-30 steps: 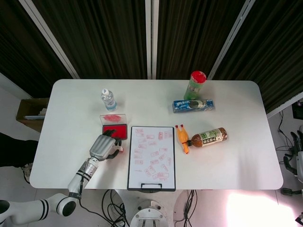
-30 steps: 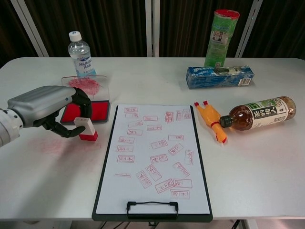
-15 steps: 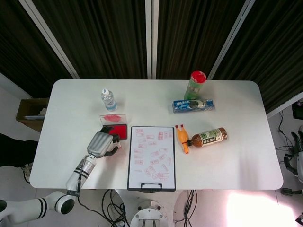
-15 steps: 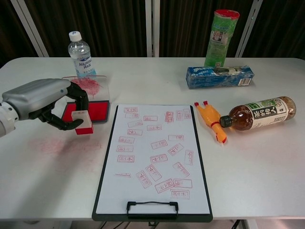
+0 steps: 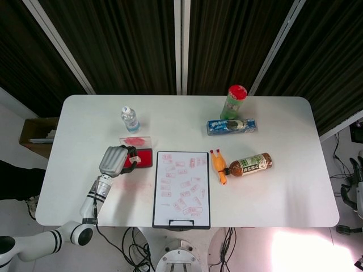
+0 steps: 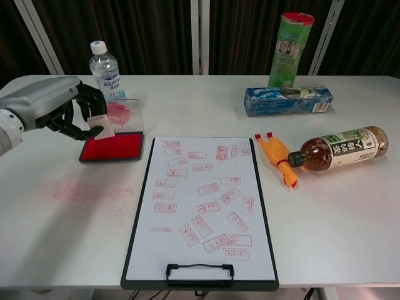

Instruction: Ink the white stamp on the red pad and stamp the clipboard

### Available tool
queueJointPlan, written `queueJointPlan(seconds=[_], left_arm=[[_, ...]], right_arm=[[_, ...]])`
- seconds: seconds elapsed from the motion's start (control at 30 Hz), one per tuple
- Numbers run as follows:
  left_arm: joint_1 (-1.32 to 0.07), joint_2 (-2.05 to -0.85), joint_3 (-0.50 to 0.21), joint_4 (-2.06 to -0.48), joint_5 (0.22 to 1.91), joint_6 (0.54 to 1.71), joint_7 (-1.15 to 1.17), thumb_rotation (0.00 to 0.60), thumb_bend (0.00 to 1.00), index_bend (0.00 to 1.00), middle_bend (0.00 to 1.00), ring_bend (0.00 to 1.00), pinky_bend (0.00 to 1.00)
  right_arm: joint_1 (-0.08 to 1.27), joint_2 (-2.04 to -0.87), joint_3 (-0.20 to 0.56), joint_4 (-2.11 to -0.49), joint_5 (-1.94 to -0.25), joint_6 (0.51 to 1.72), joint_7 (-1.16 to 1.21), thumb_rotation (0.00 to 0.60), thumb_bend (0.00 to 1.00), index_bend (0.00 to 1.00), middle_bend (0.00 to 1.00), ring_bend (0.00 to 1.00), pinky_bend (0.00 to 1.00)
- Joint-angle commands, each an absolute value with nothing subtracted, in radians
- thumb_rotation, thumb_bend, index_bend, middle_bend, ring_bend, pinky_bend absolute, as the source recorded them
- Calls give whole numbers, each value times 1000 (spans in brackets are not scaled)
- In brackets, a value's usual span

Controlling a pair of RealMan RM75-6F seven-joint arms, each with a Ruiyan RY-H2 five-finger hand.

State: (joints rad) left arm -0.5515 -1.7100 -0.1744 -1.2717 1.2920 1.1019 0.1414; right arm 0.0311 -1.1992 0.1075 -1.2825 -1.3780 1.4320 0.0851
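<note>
Nearest you, the clipboard (image 6: pixel 201 209) lies flat on the white table (image 6: pixel 337 212), its sheet covered in red stamp marks. Just beyond its far left corner sits the red pad (image 6: pixel 112 147), and your left hand (image 6: pixel 55 109) hangs above the pad's left end with its fingers curled around the white stamp (image 6: pixel 102 125), clear of the ink. Farther back stands a water bottle (image 6: pixel 105 70); your right hand is off to the right, beyond the table.

Red pad (image 6: pixel 112 147), red-stamped white clipboard (image 6: pixel 200 206)
</note>
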Motion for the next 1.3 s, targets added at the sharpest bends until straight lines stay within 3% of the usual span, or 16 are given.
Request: queueJointPlan(seconds=[0.03,0.63,1.3], left_arm=[[-562,-1739,-176,-1225,1292,1090,107,600,461,594,598,559,686],[-609,-1856,-194,-1002,1283,1047,36,600,471,610,617,619,720],[-607,-1884,-182,-937,1288,1035,2,600,483,616,624,627,725]], right_arm=[[29,-1198,107,-1284,-1377,1433,83,600,322,0,0,0,0],[32,-1195,108,-1285,-1365,1416,72,600,344,0,0,0,0],[39,-1200,107,-1275,-1359,1395,78,600,346,0,0,0,0]])
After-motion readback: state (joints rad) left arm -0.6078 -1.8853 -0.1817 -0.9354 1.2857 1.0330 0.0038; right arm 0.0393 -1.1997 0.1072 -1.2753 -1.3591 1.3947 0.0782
